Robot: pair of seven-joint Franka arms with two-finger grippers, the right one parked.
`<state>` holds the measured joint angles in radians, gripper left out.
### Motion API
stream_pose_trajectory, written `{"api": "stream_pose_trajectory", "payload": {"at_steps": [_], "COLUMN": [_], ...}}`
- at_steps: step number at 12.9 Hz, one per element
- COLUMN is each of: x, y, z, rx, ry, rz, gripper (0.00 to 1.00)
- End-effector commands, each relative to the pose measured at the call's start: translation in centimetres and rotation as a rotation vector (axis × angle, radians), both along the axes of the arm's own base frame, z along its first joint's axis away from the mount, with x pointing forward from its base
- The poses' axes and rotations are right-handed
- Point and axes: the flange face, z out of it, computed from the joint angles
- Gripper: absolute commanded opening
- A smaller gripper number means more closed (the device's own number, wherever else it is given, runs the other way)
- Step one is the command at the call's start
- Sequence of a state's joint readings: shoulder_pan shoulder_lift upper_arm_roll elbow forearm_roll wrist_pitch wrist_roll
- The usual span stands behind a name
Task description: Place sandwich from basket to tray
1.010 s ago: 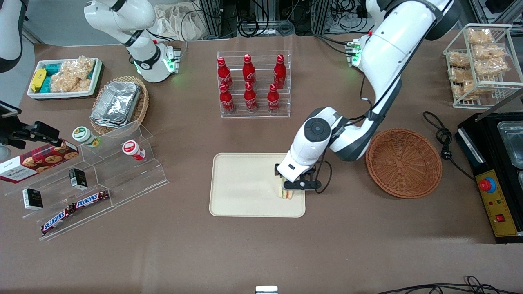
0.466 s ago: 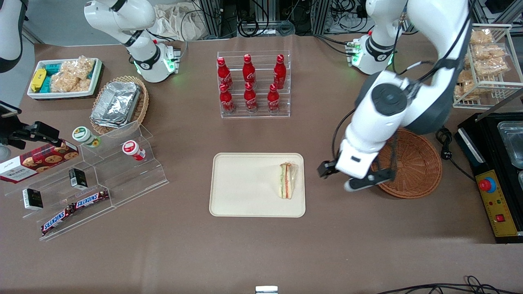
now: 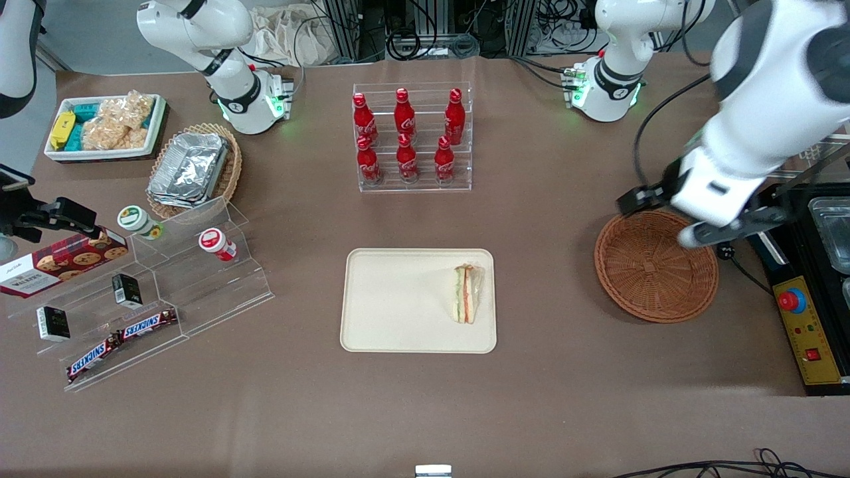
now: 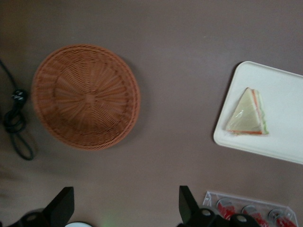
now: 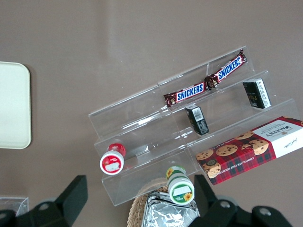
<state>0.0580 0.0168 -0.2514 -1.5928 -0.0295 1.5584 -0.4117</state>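
The sandwich (image 3: 468, 294) (image 4: 247, 116), a wrapped wedge with green and orange-red filling, lies on the cream tray (image 3: 398, 305) (image 4: 284, 142) near the tray edge that faces the basket. The round reddish-brown wicker basket (image 3: 656, 265) (image 4: 85, 97) holds nothing. My left gripper (image 3: 730, 229) (image 4: 125, 205) hangs high over the basket's edge toward the working arm's end of the table. It is open, its two black fingers (image 4: 64, 204) wide apart with only bare table between them.
A clear rack of red bottles (image 3: 412, 136) stands farther from the front camera than the tray. A black appliance with a red button (image 3: 807, 292) and a black cable (image 3: 720, 219) lie beside the basket. A wire rack of snacks (image 3: 783, 99) and an acrylic snack stand (image 3: 153, 292) sit at the table's ends.
The gripper let go of the sandwich on the tray, rose, and swung away over the basket toward the working arm's end. The sandwich stays on the tray.
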Motion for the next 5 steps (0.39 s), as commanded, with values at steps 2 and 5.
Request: {"api": "stream_pose_trajectory", "payload": {"at_steps": [2, 5], "x": [-3.53, -3.1], "y": [3.1, 3.14], "z": [3.82, 3.88], "rx": [0.004, 0.002], "ry": [0.023, 0.021], "rz": [-0.054, -0.088], "gripper": [0.99, 0.99]}}
